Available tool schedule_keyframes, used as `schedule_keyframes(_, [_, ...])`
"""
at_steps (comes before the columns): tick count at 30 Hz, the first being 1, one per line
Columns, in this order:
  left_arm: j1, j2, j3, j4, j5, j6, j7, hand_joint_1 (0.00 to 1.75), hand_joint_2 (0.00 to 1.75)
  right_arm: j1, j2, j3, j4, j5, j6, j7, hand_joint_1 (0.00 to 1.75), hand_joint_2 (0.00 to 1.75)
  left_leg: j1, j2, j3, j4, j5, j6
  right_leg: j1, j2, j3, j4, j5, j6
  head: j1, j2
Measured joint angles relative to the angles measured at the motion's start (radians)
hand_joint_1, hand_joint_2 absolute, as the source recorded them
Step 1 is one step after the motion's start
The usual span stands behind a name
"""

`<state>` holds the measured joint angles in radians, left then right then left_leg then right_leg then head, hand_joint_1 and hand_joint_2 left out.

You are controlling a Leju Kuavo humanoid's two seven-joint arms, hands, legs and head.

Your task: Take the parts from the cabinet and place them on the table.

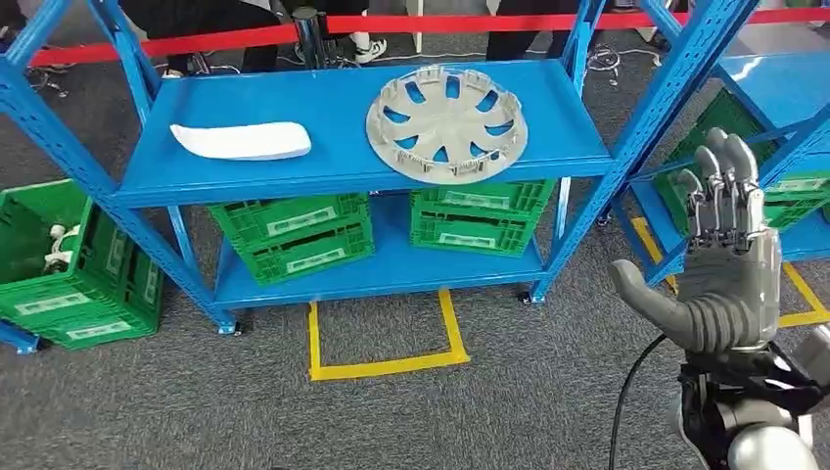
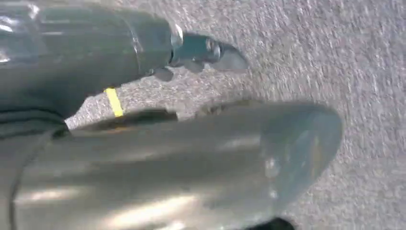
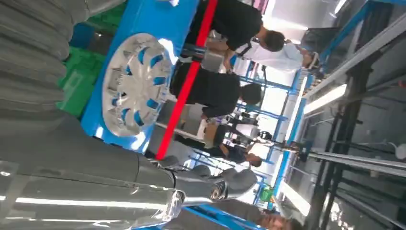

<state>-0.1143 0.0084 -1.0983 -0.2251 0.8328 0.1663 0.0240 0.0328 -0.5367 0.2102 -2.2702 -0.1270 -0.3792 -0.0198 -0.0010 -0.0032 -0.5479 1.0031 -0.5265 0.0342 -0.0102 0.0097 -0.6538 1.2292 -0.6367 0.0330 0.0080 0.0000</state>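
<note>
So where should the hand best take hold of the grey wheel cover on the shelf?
Probably at the near rim of the wheel cover, coming from the front. It lies flat on the blue shelf, its edge close to the shelf front, and the right hand is raised, fingers apart.

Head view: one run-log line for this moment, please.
right hand: raised, open, empty | wheel cover, white part: on top shelf | nothing picked yet

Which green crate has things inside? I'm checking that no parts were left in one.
The green crate standing on the floor left of the blue shelf: pale objects show inside it. The four crates under the shelf show nothing inside from here.
</note>
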Motion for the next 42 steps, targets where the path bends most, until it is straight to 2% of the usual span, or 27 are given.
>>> schedule_keyframes(1, [0.001,0.0,0.0,0.0,0.0,0.0,0.0,0.0,0.0,0.001,0.001,0.002,0.002,0.0,0.0,0.0,0.0,1.75,-0.001,0.005,0.003,0.0,-0.004,0.0,-0.001,-0.002,-0.037,0.059,-0.014,0.004,-0.001,0.0])
schedule_keyframes(2, [0.001,0.0,0.0,0.0,0.001,0.0,0.001,0.0,0.0,0.001,0.002,0.003,0.002,0.0,0.0,0.0,0.0,1.75,-0.001,0.01,0.009,0.001,-0.008,-0.002,-0.001,-0.004,-0.053,0.076,-0.003,0.006,0.002,0.0])
schedule_keyframes(4, [0.001,0.0,0.0,0.0,0.001,0.0,0.001,0.0,0.0,0.0,0.002,0.006,0.002,-0.001,0.0,0.0,0.0,1.75,0.0,0.018,0.024,0.001,-0.019,-0.006,-0.002,-0.005,-0.021,-0.016,0.083,0.006,0.003,0.0])
schedule_keyframes(5, [0.001,-0.001,0.0,0.0,0.001,0.0,0.001,0.0,0.0,0.0,0.002,0.006,0.002,-0.002,0.0,0.0,0.0,1.75,0.0,0.02,0.035,0.001,-0.026,-0.01,-0.003,-0.007,0.022,-0.117,0.146,0.003,0.005,0.0])
schedule_keyframes(6, [0.0,-0.001,0.0,0.0,0.001,0.0,0.001,0.0,0.0,0.0,0.001,0.006,0.002,-0.001,0.0,-0.001,0.0,1.75,0.0,0.023,0.043,0.001,-0.032,-0.014,-0.002,-0.01,0.055,-0.19,0.166,-0.001,0.006,0.0])
schedule_keyframes(7, [-0.003,-0.001,0.0,0.0,0.002,-0.001,0.001,0.0,0.0,-0.001,0.002,0.007,0.004,-0.002,0.0,-0.001,0.0,1.75,-0.006,0.024,0.036,0.0,-0.036,-0.02,0.004,-0.011,0.068,-0.198,0.15,-0.005,0.003,0.0])
schedule_keyframes(10, [-0.004,-0.002,0.0,0.0,0.002,-0.001,0.001,0.0,0.0,0.002,0.001,0.006,0.002,-0.003,0.0,-0.002,0.0,1.75,-0.005,0.029,0.037,-0.001,-0.038,-0.031,0.006,-0.009,0.065,-0.209,0.141,-0.025,-0.002,0.0])
schedule_keyframes(12, [-0.005,-0.001,0.0,0.0,0.002,-0.001,0.001,0.0,0.0,0.002,0.001,0.006,0.001,-0.003,0.001,-0.003,0.0,1.75,-0.004,0.023,0.041,0.008,-0.056,-0.043,-0.002,-0.01,0.077,-0.223,0.144,-0.035,-0.002,0.0])
schedule_keyframes(13, [-0.006,-0.001,0.0,0.0,0.002,-0.001,0.0,0.0,0.0,0.0,0.001,0.007,0.001,-0.002,0.0,-0.003,0.0,1.75,-0.004,0.01,0.023,0.047,-0.079,-0.047,-0.002,-0.011,0.083,-0.226,0.142,-0.039,-0.008,0.0])
schedule_keyframes(15, [-0.007,0.0,0.0,0.0,0.002,-0.001,0.001,0.0,0.0,0.001,0.002,0.007,0.002,-0.003,0.0,-0.003,0.0,1.75,0.001,0.002,-0.069,0.21,-0.148,-0.052,-0.002,-0.012,0.084,-0.226,0.138,-0.045,-0.022,0.0])
schedule_keyframes(16, [-0.005,0.0,0.0,0.0,0.002,-0.001,0.001,0.0,0.0,0.001,0.002,0.008,0.002,-0.003,0.0,-0.003,0.0,1.75,0.001,0.002,-0.116,0.283,-0.166,-0.054,-0.002,-0.011,0.084,-0.226,0.136,-0.047,-0.022,0.0])
schedule_keyframes(17, [-0.004,0.0,0.0,0.0,0.002,-0.001,0.001,0.0,0.0,0.001,0.002,0.008,0.002,-0.003,0.0,-0.003,0.0,1.75,0.001,0.002,-0.147,0.318,-0.162,-0.054,-0.002,-0.01,0.086,-0.226,0.134,-0.047,-0.024,0.0])
schedule_keyframes(18, [-0.003,0.0,0.0,0.0,0.002,-0.001,0.001,0.0,0.0,0.001,0.002,0.008,0.002,-0.003,0.0,-0.003,0.0,1.75,0.002,0.002,-0.151,0.305,-0.132,-0.053,-0.002,-0.008,0.091,-0.226,0.13,-0.046,-0.024,0.0])
schedule_keyframes(19, [-0.003,0.0,0.0,0.0,0.002,-0.001,0.001,0.0,0.0,0.001,0.002,0.008,0.002,-0.003,0.0,-0.003,0.0,1.75,0.002,0.002,-0.133,0.251,-0.08,-0.051,-0.002,-0.006,0.099,-0.226,0.125,-0.044,-0.024,0.0])
schedule_keyframes(21, [-0.003,0.0,0.0,0.0,0.002,-0.001,0.001,0.0,0.0,0.001,0.002,0.008,0.002,-0.003,0.0,-0.003,0.0,1.75,0.001,0.001,-0.062,0.079,0.035,-0.042,-0.002,-0.004,0.12,-0.226,0.113,-0.037,-0.025,0.0])
schedule_keyframes(23, [-0.005,0.0,0.0,0.001,0.002,-0.001,0.001,0.0,0.0,-0.001,0.002,0.008,0.002,-0.003,0.0,-0.003,0.0,1.75,-0.004,-0.002,-0.038,0.031,0.014,-0.036,0.002,-0.001,0.117,-0.223,0.104,-0.024,-0.025,0.0])
schedule_keyframes(26, [0.0,0.0,0.0,0.001,0.002,-0.003,0.002,0.0,0.0,-0.001,0.002,0.008,0.002,-0.003,0.001,-0.003,0.0,1.75,-0.004,-0.003,-0.04,0.026,0.011,-0.023,0.0,-0.002,0.116,-0.228,0.106,-0.011,-0.021,0.0])
schedule_keyframes(28, [-0.001,0.0,0.0,0.0,0.002,-0.004,0.003,0.0,0.0,-0.001,0.001,0.007,0.002,-0.004,0.002,-0.003,0.0,1.75,0.003,-0.001,-0.027,0.018,0.011,-0.012,0.0,-0.005,0.102,-0.185,0.074,-0.001,-0.015,0.0])
schedule_keyframes(31, [-0.002,-0.001,0.0,0.0,0.002,-0.008,0.003,0.0,0.0,-0.001,0.0,0.008,0.003,-0.005,0.002,-0.003,0.0,1.75,0.0,0.003,-0.018,0.018,0.001,0.0,0.0,-0.005,-0.024,0.048,-0.015,0.007,0.002,0.0])
schedule_keyframes(32, [-0.001,-0.001,0.0,0.001,0.002,-0.008,0.003,0.0,0.0,0.0,0.0,0.008,0.003,-0.005,0.002,-0.003,0.0,1.75,-0.002,0.005,-0.014,0.018,-0.003,0.001,0.0,-0.005,-0.057,0.095,-0.016,0.006,0.004,0.0])
schedule_keyframes(33, [0.0,-0.001,0.0,0.001,0.002,-0.008,0.003,0.0,0.0,0.0,0.001,0.008,0.005,-0.005,0.002,-0.003,0.0,1.75,-0.004,0.005,-0.008,0.018,-0.008,0.001,0.001,-0.005,-0.063,0.09,0.007,0.004,0.005,0.0])
schedule_keyframes(34, [0.0,-0.001,0.0,0.001,0.003,-0.009,0.003,0.0,0.0,-0.001,0.001,0.009,0.007,-0.005,0.002,-0.003,0.0,1.75,-0.006,0.005,0.0,0.018,-0.013,0.001,0.001,-0.005,-0.049,0.045,0.051,-0.001,0.005,0.0])
schedule_keyframes(36, [-0.001,-0.001,0.0,0.0,0.003,-0.009,0.003,0.0,0.0,-0.001,0.001,0.009,0.008,-0.005,0.002,-0.003,0.0,1.75,-0.01,0.004,0.021,0.017,-0.024,-0.001,0.004,-0.005,0.02,-0.125,0.161,-0.017,0.007,0.0])
schedule_keyframes(37, [0.0,-0.002,0.0,0.0,0.002,-0.01,0.003,0.0,0.0,-0.002,0.001,0.009,0.008,-0.005,0.003,-0.003,0.0,1.75,-0.009,0.005,0.021,0.014,-0.03,-0.003,0.008,-0.005,0.048,-0.173,0.164,-0.029,0.005,0.0])
schedule_keyframes(38, [-0.003,-0.002,0.0,0.0,0.002,-0.01,0.003,0.0,0.0,-0.002,0.001,0.01,0.01,-0.006,0.005,-0.003,0.0,1.75,-0.015,0.003,0.022,0.018,-0.034,-0.009,0.011,-0.008,0.056,-0.194,0.16,-0.033,0.001,0.0])
schedule_keyframes(41, [-0.003,-0.003,0.001,0.0,0.003,-0.011,0.003,0.0,0.0,-0.004,-0.001,0.012,0.01,-0.008,0.006,-0.003,0.0,1.75,-0.011,0.009,0.021,0.01,-0.034,-0.023,0.014,-0.006,0.059,-0.209,0.147,-0.039,0.004,0.0])
schedule_keyframes(42, [-0.004,-0.003,0.001,0.0,0.003,-0.011,0.003,0.0,0.0,-0.004,-0.001,0.012,0.01,-0.008,0.006,-0.004,0.0,1.75,-0.016,0.01,0.02,0.011,-0.043,-0.03,0.006,-0.007,0.07,-0.226,0.152,-0.043,0.004,0.0])
